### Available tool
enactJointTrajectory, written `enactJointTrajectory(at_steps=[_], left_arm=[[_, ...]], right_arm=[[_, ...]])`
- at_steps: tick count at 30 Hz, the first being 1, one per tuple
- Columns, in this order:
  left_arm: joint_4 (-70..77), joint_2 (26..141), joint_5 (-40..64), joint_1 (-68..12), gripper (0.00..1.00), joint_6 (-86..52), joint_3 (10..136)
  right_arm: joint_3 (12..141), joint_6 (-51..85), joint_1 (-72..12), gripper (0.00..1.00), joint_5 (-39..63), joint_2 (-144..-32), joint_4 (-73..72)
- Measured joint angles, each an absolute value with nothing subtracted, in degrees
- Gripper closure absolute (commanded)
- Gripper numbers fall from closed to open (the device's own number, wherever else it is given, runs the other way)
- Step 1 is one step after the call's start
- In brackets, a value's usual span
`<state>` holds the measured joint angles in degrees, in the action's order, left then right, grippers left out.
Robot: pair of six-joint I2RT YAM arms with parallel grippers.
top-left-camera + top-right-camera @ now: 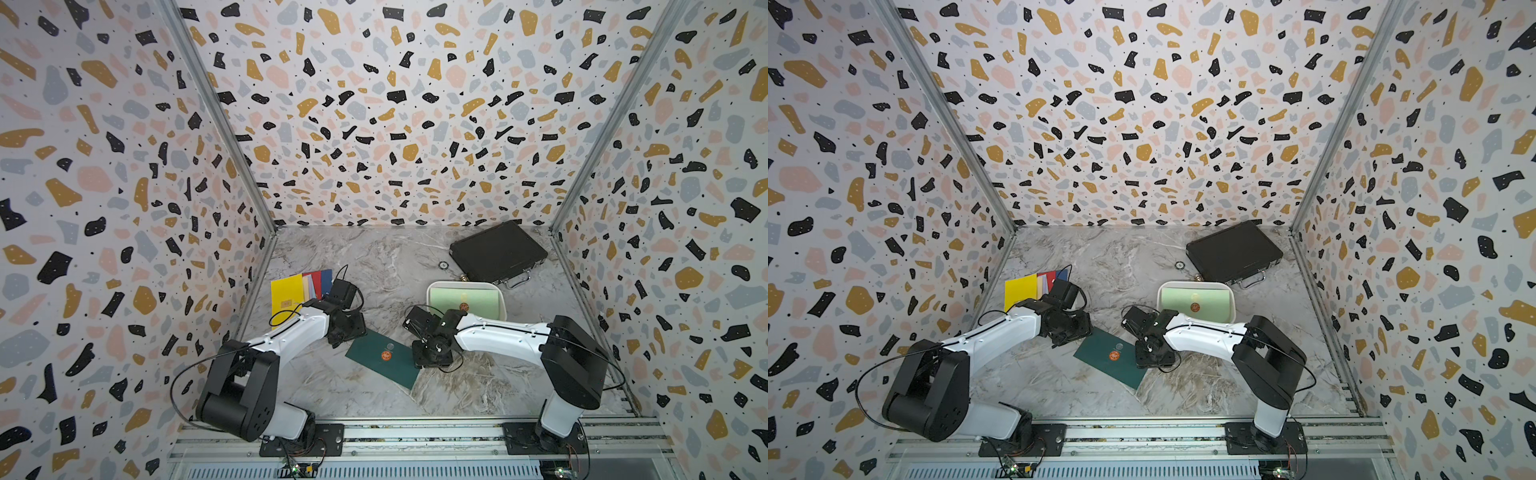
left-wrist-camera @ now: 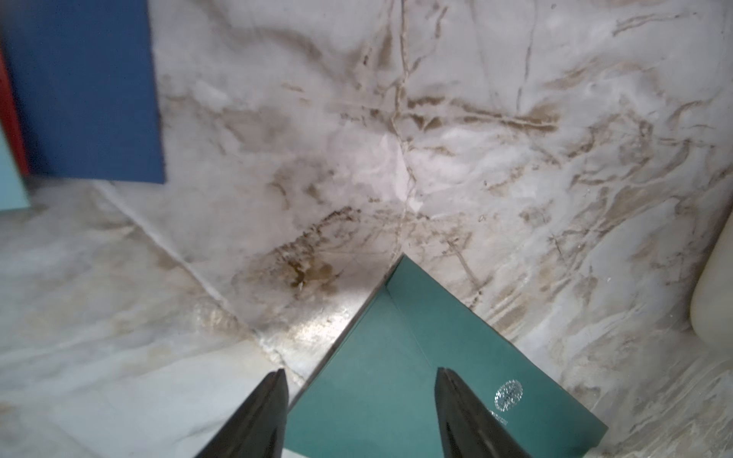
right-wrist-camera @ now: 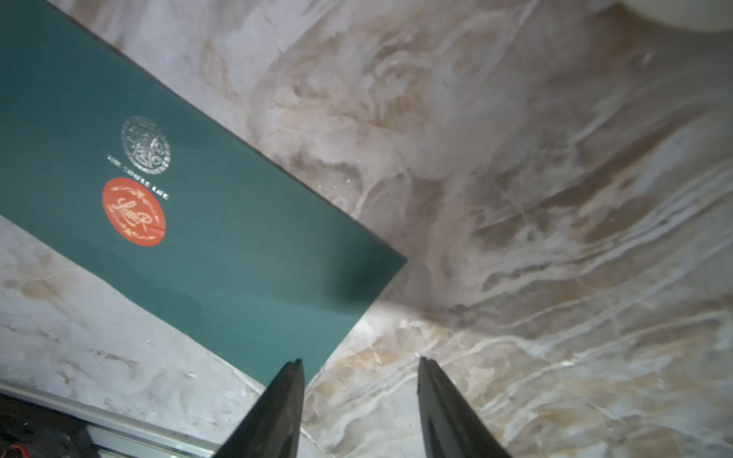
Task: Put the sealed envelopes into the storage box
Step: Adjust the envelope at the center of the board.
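Envelope [image 1: 382, 358], dark green, lies flat; left gripper [image 2: 361, 370] at ten o'clock, right gripper [image 3: 359, 359] at three, fingers spread, seemingly empty.

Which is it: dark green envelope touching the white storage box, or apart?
Apart. The left wrist view shows a strip of bare marble table between the dark green envelope and the storage box.

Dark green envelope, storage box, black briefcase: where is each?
dark green envelope [image 1: 399, 368], in a top view, on its bare green face.
storage box [image 1: 465, 284], in a top view, on its far rim.
black briefcase [image 1: 496, 251], in a top view, on the middle of its lid.
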<state>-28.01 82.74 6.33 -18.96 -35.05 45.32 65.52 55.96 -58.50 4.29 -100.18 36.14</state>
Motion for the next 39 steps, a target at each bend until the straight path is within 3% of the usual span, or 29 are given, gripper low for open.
enactJointTrajectory(at_steps=[9,18,28,39], left_arm=[[-19.42,84.64,12.88,-18.44,0.38,-34.85,40.8],[-12.34,77.41,19.38,-18.72,0.41,-37.95,31.94],[-13.58,67.18,21.82,-30.33,0.42,-45.67,24.6],[-16.84,65.52,20.49,-33.82,0.49,-47.62,24.25]], right_arm=[[65.98,58.28,-58.46,0.46,3.62,-103.85,34.3],[65.71,57.65,-57.21,0.44,1.69,-103.74,35.55],[63.92,55.16,-53.08,0.44,-1.13,-100.01,38.61],[60.75,54.78,-53.25,0.41,-1.26,-95.48,39.9]])
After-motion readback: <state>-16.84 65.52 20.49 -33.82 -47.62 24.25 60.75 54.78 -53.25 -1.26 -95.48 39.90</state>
